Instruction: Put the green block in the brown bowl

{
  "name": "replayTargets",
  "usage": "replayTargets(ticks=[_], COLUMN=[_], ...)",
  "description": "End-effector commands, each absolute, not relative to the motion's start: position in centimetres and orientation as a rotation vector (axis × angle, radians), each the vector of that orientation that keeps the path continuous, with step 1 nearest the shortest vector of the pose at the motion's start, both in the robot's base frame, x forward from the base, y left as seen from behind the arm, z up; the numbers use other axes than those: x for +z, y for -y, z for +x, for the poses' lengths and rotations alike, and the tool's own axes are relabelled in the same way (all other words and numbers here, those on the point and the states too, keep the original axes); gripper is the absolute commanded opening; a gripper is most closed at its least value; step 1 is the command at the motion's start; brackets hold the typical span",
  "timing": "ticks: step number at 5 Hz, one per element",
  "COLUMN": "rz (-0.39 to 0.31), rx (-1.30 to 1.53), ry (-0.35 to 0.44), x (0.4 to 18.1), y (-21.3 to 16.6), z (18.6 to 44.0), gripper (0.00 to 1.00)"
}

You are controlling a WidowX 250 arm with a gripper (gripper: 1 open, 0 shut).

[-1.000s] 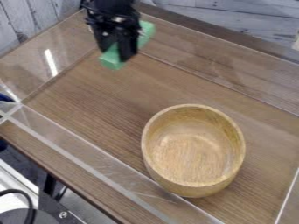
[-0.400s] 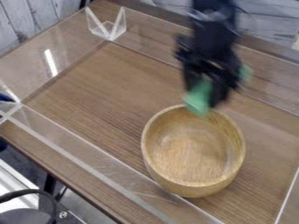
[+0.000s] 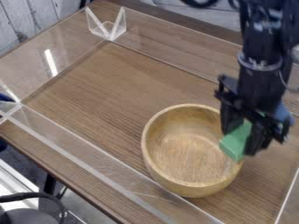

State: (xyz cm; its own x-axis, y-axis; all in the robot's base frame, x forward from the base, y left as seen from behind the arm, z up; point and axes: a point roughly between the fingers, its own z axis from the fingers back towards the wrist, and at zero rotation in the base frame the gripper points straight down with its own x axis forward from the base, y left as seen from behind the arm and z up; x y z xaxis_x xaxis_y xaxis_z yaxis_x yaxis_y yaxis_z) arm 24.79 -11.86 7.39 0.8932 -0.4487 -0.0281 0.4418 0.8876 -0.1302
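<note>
The green block [image 3: 237, 141] hangs in the black gripper [image 3: 249, 131], which is shut on it from above. Block and gripper are over the right rim of the brown bowl [image 3: 176, 150], a large round wooden bowl on the table's near right. The block's lower end reaches down past the rim on the bowl's right side. The bowl's inside is bare wood. The arm [image 3: 261, 44] rises straight up from the gripper to the top edge of the view.
A clear acrylic wall [image 3: 70, 144] borders the wooden tabletop along the front and left. A small clear acrylic stand [image 3: 105, 24] sits at the far back left. Bare wood tabletop [image 3: 105, 87] stretches left of the bowl.
The gripper has carried the green block from the back left of the table rightward and toward the front, ending over the bowl's right rim and lower than before.
</note>
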Motion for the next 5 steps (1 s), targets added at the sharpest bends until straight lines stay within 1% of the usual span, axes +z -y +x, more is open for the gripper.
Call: replayTargets(ticks=[1,2,5], rz=[-0.129,-0.129,-0.114], rx=[-0.456,-0.428,-0.364], ry=[-0.047,-0.064,-0.104], x=[6.9,5.9,4.5], y=[11.8,10.8,9.0], z=[25.2,25.4,25.2], gripper=[0.00,0.00,0.00])
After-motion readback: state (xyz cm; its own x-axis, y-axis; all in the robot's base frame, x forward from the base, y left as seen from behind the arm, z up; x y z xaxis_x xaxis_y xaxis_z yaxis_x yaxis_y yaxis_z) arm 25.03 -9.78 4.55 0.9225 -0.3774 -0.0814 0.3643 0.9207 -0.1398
